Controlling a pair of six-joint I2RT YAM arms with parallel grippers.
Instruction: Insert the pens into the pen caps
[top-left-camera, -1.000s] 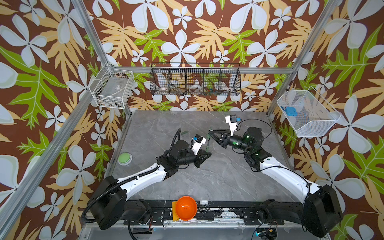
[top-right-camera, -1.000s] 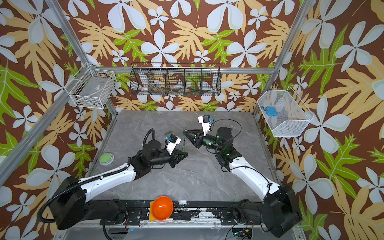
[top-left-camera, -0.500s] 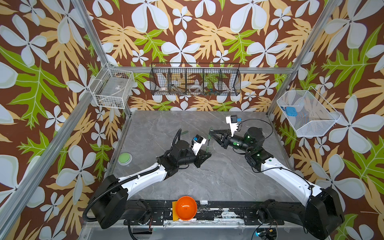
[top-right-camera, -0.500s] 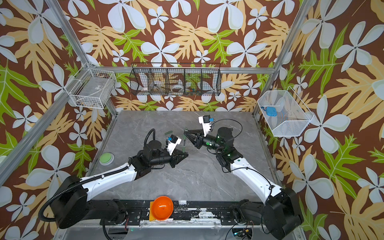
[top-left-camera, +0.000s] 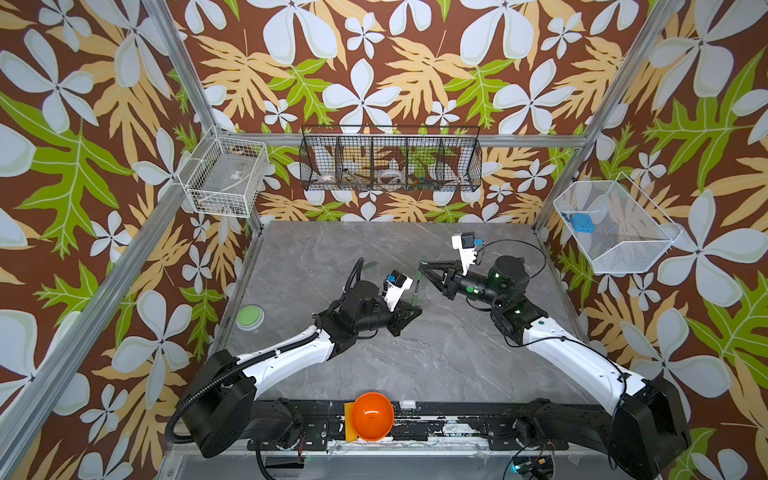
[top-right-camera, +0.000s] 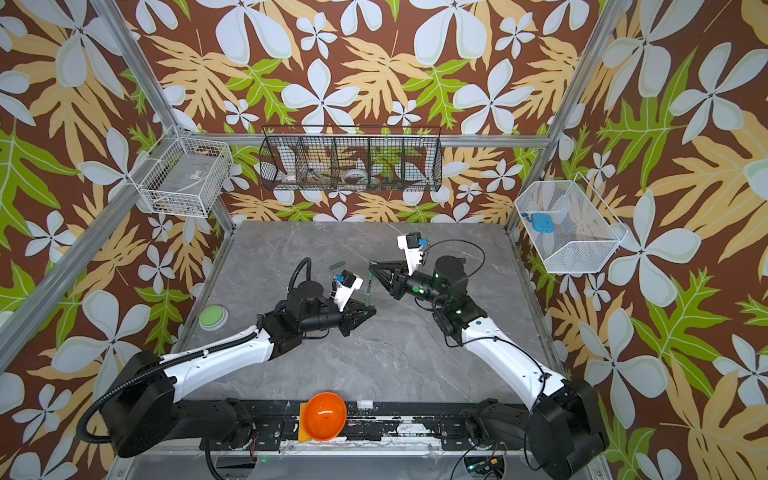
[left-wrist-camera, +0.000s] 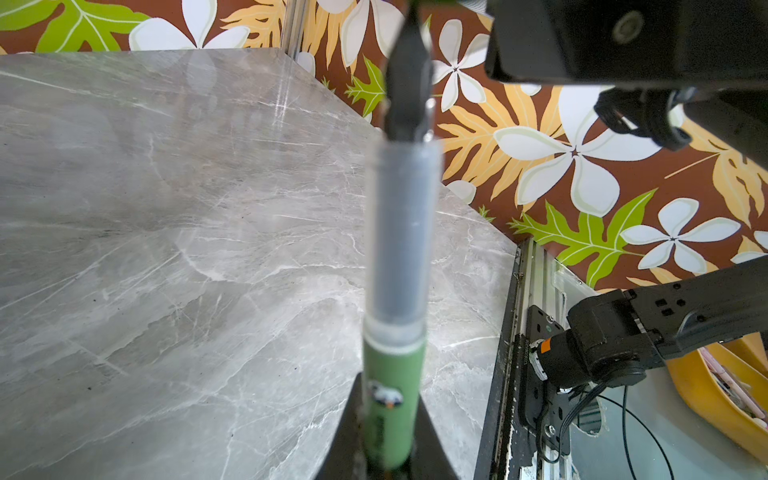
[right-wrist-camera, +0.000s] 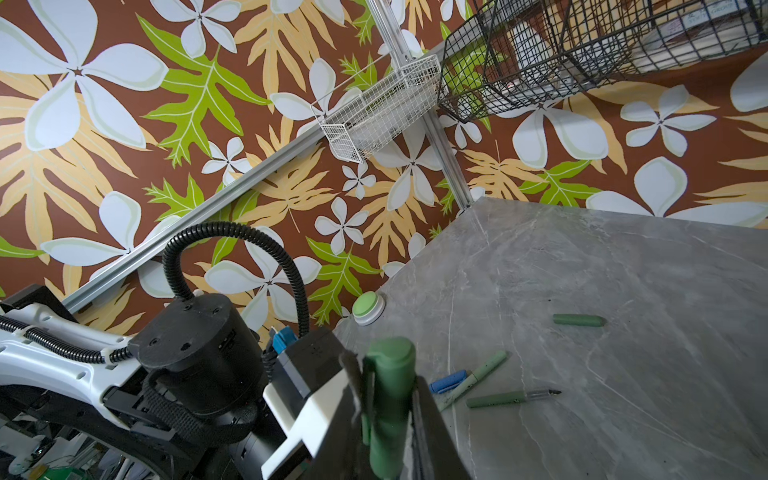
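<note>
One held pen (left-wrist-camera: 395, 249) is clamped in the left pincer (left-wrist-camera: 388, 419), one held cap (right-wrist-camera: 390, 357) in the right pincer (right-wrist-camera: 386, 399). Counted on the table (right-wrist-camera: 623, 270): two pens, pale pen (right-wrist-camera: 478, 376) and dark pen (right-wrist-camera: 513, 398); two caps, blue cap (right-wrist-camera: 446, 382) and green cap (right-wrist-camera: 577, 320).

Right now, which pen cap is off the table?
The dark green cap gripped between the right fingers, held in the air. The other dark green cap and the blue cap lie on the table.

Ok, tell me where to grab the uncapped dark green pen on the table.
I'd take the dark green pen at mid-barrel from above, jaws across its width. It lies flat on the table; its bare tip must stay free for capping, and the pale green pen crowds its back end.
</note>
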